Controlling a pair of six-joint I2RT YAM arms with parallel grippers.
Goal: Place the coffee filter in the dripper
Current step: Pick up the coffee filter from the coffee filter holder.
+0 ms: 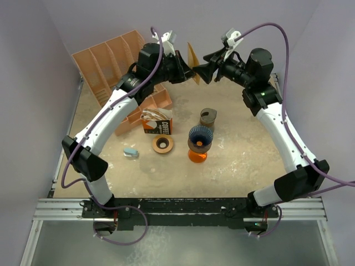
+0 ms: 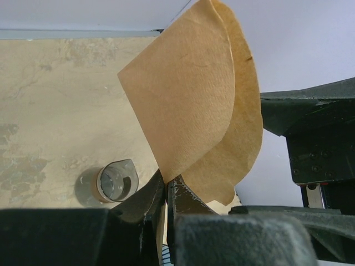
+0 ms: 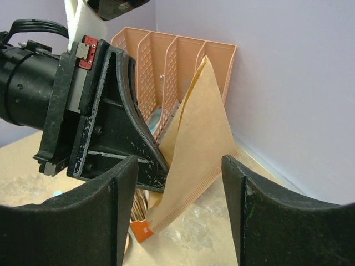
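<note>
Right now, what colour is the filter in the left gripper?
The filter is tan brown; left wrist view shows it best.

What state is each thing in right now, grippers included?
coffee filter, held in the air, pinched at its lower edge, layers slightly parted.
left gripper, shut on the coffee filter.
right gripper, open, one finger on either side of the coffee filter.
dripper, upright, no filter inside.
glass cup, upright, empty.
</note>
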